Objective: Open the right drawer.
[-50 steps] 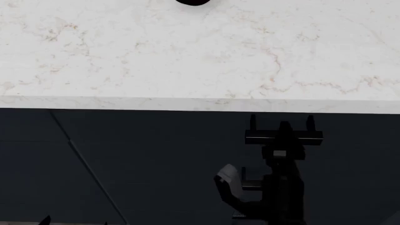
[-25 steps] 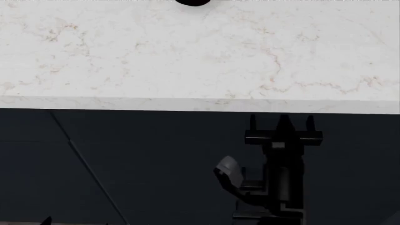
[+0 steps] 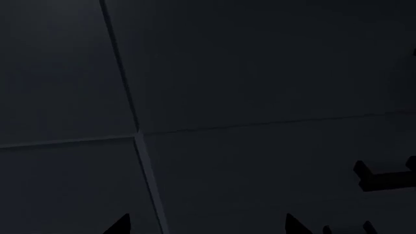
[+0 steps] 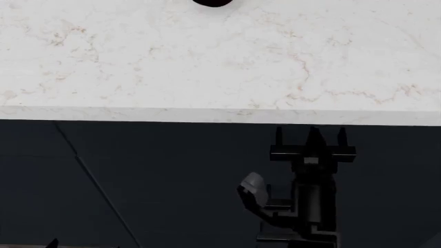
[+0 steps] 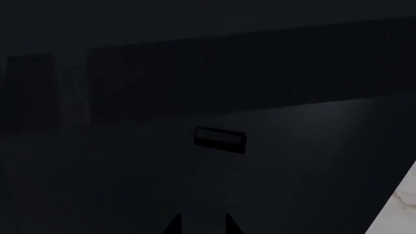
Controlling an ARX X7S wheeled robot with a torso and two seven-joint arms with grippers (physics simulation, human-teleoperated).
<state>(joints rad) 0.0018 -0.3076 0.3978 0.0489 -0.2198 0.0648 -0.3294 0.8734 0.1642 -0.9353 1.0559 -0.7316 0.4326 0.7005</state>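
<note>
Below the marble counter (image 4: pixel 206 62), lower right of the head view: right drawer (image 4: pixel 206 170), seemingly shut. Right gripper (image 4: pixel 313 135) at its bar handle (image 4: pixel 313 152); closure unclear. Likely rigid, smooth-sliding; best gripped mid-bar.

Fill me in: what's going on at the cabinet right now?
The right end effector is at the black bar handle of the right drawer, just below the marble countertop. The drawer looks closed, its front flush under the counter edge. Whether the handle is actually gripped can't be told. The left end effector hangs open, facing the cabinet fronts, holding nothing.
</note>
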